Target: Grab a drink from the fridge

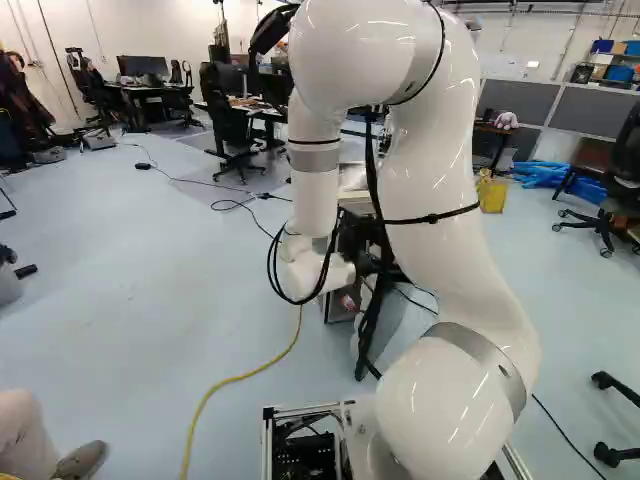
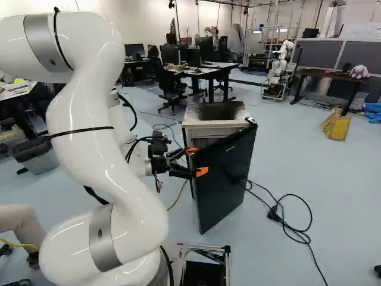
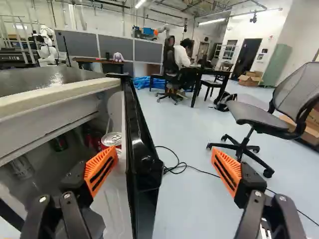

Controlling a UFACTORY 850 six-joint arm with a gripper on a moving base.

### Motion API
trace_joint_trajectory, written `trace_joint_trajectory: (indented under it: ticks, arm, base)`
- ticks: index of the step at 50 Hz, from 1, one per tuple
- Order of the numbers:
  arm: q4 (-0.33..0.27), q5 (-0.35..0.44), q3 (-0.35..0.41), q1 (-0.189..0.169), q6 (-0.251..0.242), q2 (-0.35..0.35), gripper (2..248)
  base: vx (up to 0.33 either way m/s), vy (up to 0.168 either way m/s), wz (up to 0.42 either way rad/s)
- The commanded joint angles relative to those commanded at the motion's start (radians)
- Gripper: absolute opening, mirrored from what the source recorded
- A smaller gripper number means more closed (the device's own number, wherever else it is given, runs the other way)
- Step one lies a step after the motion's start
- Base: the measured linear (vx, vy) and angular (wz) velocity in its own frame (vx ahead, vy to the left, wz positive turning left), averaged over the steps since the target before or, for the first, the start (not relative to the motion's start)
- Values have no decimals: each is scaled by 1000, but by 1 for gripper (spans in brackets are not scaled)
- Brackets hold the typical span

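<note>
We have the claw at the fridge, its fingers wide apart, with the edge of the open black door between them. We see drink cans inside the fridge, near the finger on the door's inner side.
</note>
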Motion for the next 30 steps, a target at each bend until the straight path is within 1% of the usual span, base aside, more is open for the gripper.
trace_joint_trajectory:
  ticks: [14, 23, 30]
  arm:
    - [46, 9, 12, -20, 0, 2, 247]
    - [75, 15, 9, -45, 0, 2, 247]
    - [98, 21, 1, -72, 0, 1, 247]
  base:
    - [0, 0, 0]
    - [0, 0, 0]
    - [0, 0, 0]
